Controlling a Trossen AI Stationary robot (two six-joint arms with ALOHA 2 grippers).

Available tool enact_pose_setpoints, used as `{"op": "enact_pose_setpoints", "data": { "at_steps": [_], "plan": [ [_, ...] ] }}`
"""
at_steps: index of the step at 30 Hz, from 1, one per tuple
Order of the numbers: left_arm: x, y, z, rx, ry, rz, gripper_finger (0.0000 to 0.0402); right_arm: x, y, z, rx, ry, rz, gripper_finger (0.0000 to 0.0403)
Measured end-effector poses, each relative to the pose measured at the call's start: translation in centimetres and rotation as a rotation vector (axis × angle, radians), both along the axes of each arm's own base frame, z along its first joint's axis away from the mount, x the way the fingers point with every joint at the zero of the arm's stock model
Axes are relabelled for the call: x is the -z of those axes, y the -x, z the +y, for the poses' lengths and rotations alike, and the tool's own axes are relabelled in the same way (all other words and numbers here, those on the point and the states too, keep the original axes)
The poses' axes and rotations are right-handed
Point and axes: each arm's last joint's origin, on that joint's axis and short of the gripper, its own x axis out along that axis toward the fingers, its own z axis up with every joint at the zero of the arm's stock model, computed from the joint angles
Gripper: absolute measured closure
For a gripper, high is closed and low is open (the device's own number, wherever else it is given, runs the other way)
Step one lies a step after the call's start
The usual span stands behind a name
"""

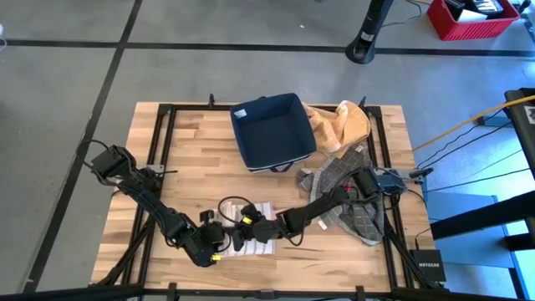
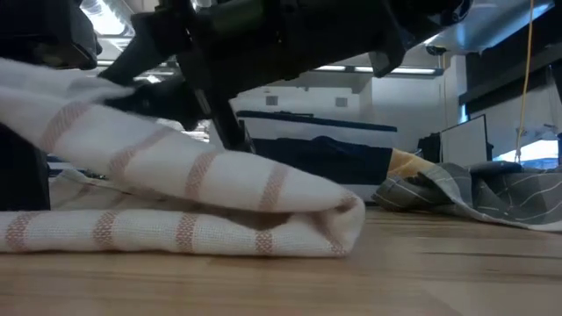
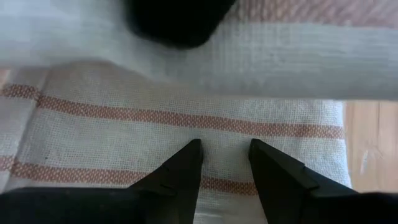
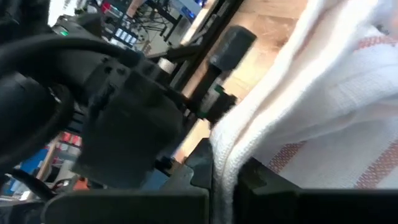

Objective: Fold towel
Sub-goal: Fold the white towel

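Note:
A white towel with red-brown stripes (image 1: 262, 209) lies close to the table's near edge, mostly covered by both grippers. In the low view its lower layer (image 2: 176, 233) lies flat on the wood. It doubles back at a fold (image 2: 351, 218), and the upper layer (image 2: 132, 145) slants upward away from that fold. My right gripper (image 1: 248, 227) (image 4: 225, 177) is shut on this raised layer. My left gripper (image 1: 219, 244) (image 3: 225, 149) points down at the lower layer (image 3: 186, 118), fingers a narrow gap apart, just in front of the raised layer. My right gripper pinches the raised upper layer of the towel by its edge (image 4: 231, 146) between the two fingers. The cloth runs away from the fingers toward the fold, lifted off the lower layer. My left gripper's fingertips (image 3: 193, 149) stand at the lower layer; whether they touch it I cannot tell.
A dark blue fabric bin (image 1: 272, 132) stands at the table's far middle, with a tan cloth (image 1: 338, 125) beside it. A grey checked cloth (image 1: 347, 201) lies under my right arm. Bare wood (image 1: 201, 159) lies left of the bin. Black rails frame the table.

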Motion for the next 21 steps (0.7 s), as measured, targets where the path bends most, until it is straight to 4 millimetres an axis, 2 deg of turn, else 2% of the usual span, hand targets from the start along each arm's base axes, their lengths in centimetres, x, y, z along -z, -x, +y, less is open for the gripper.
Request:
{"op": "enact_pose_setpoints", "data": {
  "at_steps": [7,13,17,21],
  "plan": [
    [-0.3,0.0,0.0,0.007,0.001,0.004,0.027,0.2,0.1,0.1,-0.029,-0.003,0.018,0.0367],
    [-1.1,-0.4,-0.6,0.046,0.024,0.022,0.027,0.1,0.1,0.1,-0.034,-0.006,0.017,0.0295],
    [-2.1,-0.2,-0.7,0.05,0.047,0.148,0.027,0.1,0.0,0.1,-0.031,-0.006,0.014,0.0256],
    [-3.9,0.5,-0.6,-0.003,0.064,0.264,0.027,0.1,0.0,0.1,-0.036,-0.009,0.01,0.0236]
  ]
}}
